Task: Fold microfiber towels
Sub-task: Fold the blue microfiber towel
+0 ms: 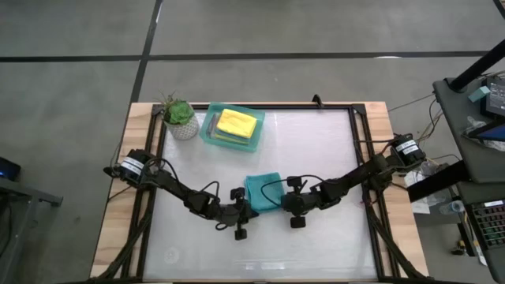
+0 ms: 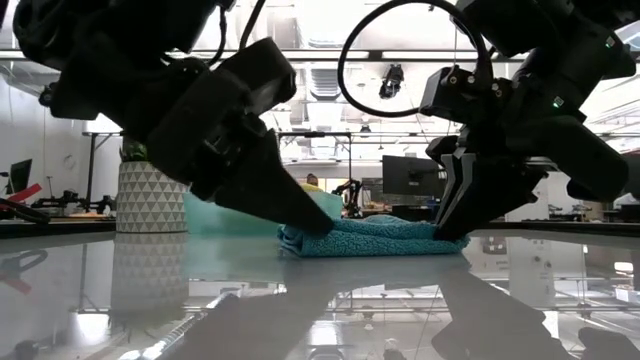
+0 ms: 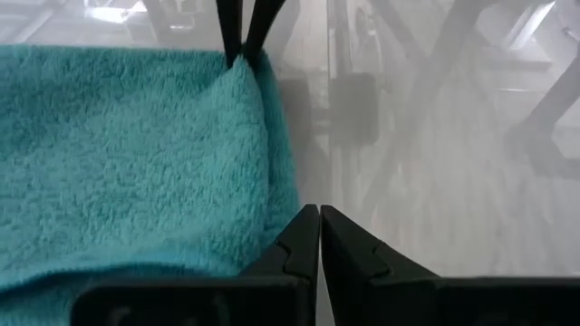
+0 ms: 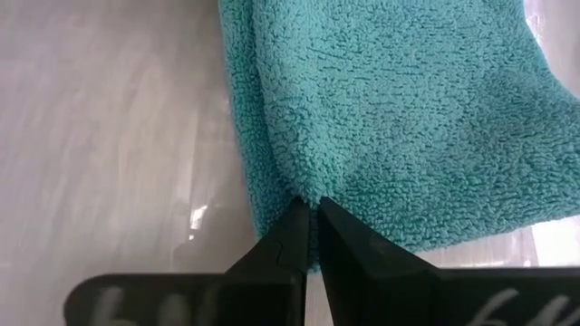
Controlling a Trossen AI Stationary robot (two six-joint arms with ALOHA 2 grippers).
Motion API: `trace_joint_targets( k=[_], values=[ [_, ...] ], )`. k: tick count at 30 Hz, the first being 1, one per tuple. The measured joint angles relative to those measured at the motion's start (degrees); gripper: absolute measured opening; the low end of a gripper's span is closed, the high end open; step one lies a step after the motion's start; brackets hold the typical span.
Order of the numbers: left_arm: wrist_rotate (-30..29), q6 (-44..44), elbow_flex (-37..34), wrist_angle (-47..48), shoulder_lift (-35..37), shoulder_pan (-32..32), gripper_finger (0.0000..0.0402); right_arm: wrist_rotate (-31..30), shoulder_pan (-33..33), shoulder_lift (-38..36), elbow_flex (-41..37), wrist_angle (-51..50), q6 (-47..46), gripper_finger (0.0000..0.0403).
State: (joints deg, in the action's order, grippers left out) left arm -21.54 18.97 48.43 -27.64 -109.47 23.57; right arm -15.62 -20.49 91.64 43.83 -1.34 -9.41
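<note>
While folded into a thick pad on the table [image 1: 316,142], a teal towel [image 1: 263,192] sits squarely between the two hands, near the middle of the front half. Its layered edges show in the low view, lying flat on the glossy surface. The left hand [image 1: 246,207] sits at the towel's near-left corner, fingers pressed together; in the left wrist view the fingertips [image 3: 319,237] meet right at the cloth's edge, and I cannot tell if any fabric is caught between them. The right hand [image 1: 282,203] is at the opposite side, fingers clamped on the teal towel's folded edge: the right wrist view shows the tips [image 4: 308,222] pinching the fold where the cloth bunches. In the left wrist view the right hand's thin tips show at the towel's far corner. Both hands are tilted down to table level in the low view, one on each end of the pad.

Well beyond the left hand, toward the back of the table, a mint-green tray [image 1: 207,131] holds a yellow towel [image 1: 238,122] on top of other cloths, colours hard to tell. Just beside the tray, a potted plant [image 1: 179,117] stands at the back-left corner.
</note>
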Motion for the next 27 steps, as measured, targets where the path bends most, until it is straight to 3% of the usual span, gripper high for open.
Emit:
trace_joint_targets(
  k=[12,27],
  values=[
    [-0.5,7.6,-4.4,-1.5,-0.1,-0.6,0.0000,0.7,0.0,-1.5,0.0,-0.7,-1.2,0.0013],
    [0.3,7.8,-4.8,-0.5,0.4,-0.6,0.0000,2.8,0.0,-2.0,0.0,-3.7,-2.6,0.0013]
  ],
)
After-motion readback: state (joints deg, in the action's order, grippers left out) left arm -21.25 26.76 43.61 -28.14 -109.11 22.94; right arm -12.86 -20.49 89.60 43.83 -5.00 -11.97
